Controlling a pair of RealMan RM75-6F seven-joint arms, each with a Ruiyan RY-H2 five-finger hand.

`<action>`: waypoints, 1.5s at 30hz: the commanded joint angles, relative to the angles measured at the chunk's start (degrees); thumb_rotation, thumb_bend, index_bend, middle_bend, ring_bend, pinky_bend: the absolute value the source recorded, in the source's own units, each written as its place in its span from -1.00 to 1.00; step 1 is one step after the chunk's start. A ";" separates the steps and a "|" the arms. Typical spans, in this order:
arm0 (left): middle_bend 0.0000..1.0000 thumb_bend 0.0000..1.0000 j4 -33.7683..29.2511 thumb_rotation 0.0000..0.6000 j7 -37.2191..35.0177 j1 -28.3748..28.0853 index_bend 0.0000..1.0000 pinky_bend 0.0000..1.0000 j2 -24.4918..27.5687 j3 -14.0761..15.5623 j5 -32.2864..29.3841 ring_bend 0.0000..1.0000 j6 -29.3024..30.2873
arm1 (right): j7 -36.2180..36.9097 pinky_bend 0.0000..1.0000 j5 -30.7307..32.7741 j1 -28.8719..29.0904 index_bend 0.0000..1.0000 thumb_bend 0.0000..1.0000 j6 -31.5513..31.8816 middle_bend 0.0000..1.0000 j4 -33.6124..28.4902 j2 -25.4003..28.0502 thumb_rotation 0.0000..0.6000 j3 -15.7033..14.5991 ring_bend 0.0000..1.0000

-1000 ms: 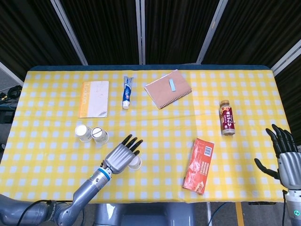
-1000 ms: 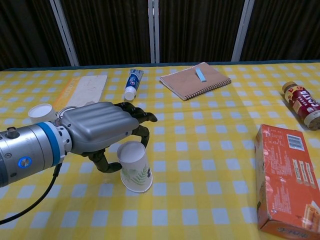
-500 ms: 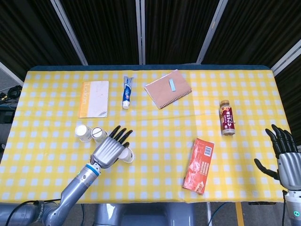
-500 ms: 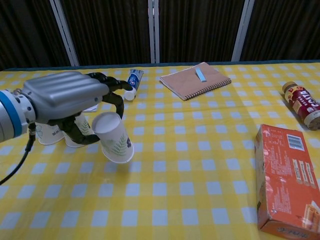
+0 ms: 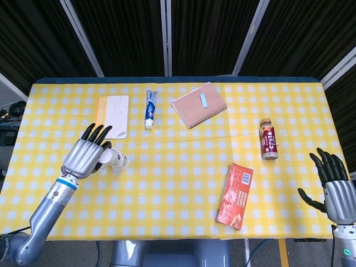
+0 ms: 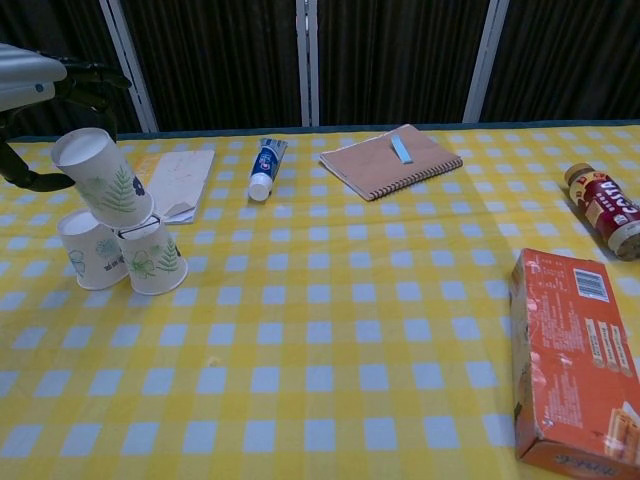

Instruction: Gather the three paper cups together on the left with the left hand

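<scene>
My left hand (image 5: 85, 157) grips a white paper cup with a green fern print (image 6: 102, 178), and the cup is tilted with its base toward the upper left. Only the hand's (image 6: 38, 80) edge and dark fingers show at the chest view's top left corner. Directly under the held cup stand two more fern-print cups (image 6: 88, 250) (image 6: 155, 260), side by side on the yellow checked table (image 6: 330, 360). Whether the held cup touches them I cannot tell. From the head camera one cup (image 5: 119, 160) shows right of the hand. My right hand (image 5: 334, 188) hangs open off the front right corner.
A cream booklet (image 5: 111, 117), a toothpaste tube (image 5: 150, 108) and a brown notebook (image 5: 198, 104) lie along the far side. A small bottle (image 5: 268, 139) lies at the right, and a red box (image 5: 235, 196) lies near the front edge.
My left hand has lifted the third cup off the table and carried it left, to just above the two standing cups. The right hand has barely shifted.
</scene>
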 commanded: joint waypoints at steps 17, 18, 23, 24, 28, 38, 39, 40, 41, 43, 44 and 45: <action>-1.00 -0.28 6.03 1.00 -1.88 -0.80 -0.19 -1.00 -1.29 -0.06 -5.50 -1.00 -2.65 | -0.25 -1.00 0.03 0.10 -0.92 -0.74 -0.16 -1.00 0.04 -0.20 1.00 0.01 -1.00; -1.00 -0.27 5.96 1.00 -1.86 -0.81 -0.19 -1.00 -1.25 -0.08 -5.63 -1.00 -2.56 | -0.26 -1.00 0.00 0.10 -0.92 -0.74 -0.15 -1.00 0.03 -0.19 1.00 0.00 -1.00; -1.00 -0.28 5.54 1.00 -1.42 -0.93 -0.23 -1.00 -1.18 -0.11 -6.02 -1.00 -2.05 | -0.32 -1.00 -0.13 0.05 -0.92 -0.74 -0.04 -1.00 -0.09 -0.16 1.00 -0.06 -1.00; -1.00 -0.28 5.43 1.00 -1.28 -0.97 -0.25 -1.00 -1.20 -0.05 -6.15 -1.00 -2.02 | -0.35 -1.00 -0.15 0.05 -0.92 -0.74 -0.03 -1.00 -0.10 -0.18 1.00 -0.06 -1.00; -1.00 -0.29 5.04 1.00 0.51 -1.20 -0.35 -1.00 -1.13 0.25 -8.12 -1.00 -1.94 | -0.16 -1.00 -0.01 0.07 -0.92 -0.74 -0.07 -1.00 0.07 -0.20 1.00 0.02 -1.00; -1.00 -0.33 3.97 1.00 0.12 -1.33 -0.81 -1.00 -0.01 0.30 -9.64 -1.00 -2.03 | -0.37 -1.00 -0.01 0.09 -0.92 -0.74 -0.08 -1.00 0.14 -0.29 1.00 0.02 -1.00; -1.00 -0.34 3.93 1.00 -0.13 -1.29 -0.88 -1.00 0.03 0.31 -9.49 -1.00 -2.00 | -0.41 -1.00 0.00 0.09 -0.92 -0.74 -0.08 -1.00 0.13 -0.29 1.00 0.02 -1.00; -1.00 -0.34 3.91 1.00 -0.39 -1.24 -0.91 -1.00 0.07 0.33 -9.28 -1.00 -1.94 | -0.45 -1.00 0.01 0.08 -0.92 -0.74 -0.08 -1.00 0.13 -0.29 1.00 0.03 -1.00; -1.00 -0.34 3.88 1.00 -0.86 -1.11 -0.95 -1.00 0.14 0.35 -8.84 -1.00 -1.80 | -0.48 -1.00 0.04 0.08 -0.92 -0.74 -0.08 -1.00 0.13 -0.30 1.00 0.04 -1.00; -1.00 -0.35 3.76 1.00 -1.72 -0.76 -0.98 -1.00 0.33 0.39 -8.00 -1.00 -1.31 | -0.49 -1.00 0.08 0.08 -0.92 -0.74 -0.14 -1.00 0.14 -0.30 1.00 0.03 -1.00; -1.00 -0.35 3.59 1.00 -2.67 -0.32 -0.98 -1.00 0.48 0.46 -7.06 -1.00 -0.75 | -0.50 -1.00 0.08 0.09 -0.92 -0.74 -0.17 -1.00 0.14 -0.30 1.00 0.02 -1.00; -1.00 -0.35 3.45 1.00 -3.43 0.07 -0.98 -1.00 0.61 0.56 -6.28 -1.00 -0.32 | -0.53 -1.00 0.09 0.09 -0.92 -0.74 -0.19 -1.00 0.18 -0.31 1.00 0.02 -1.00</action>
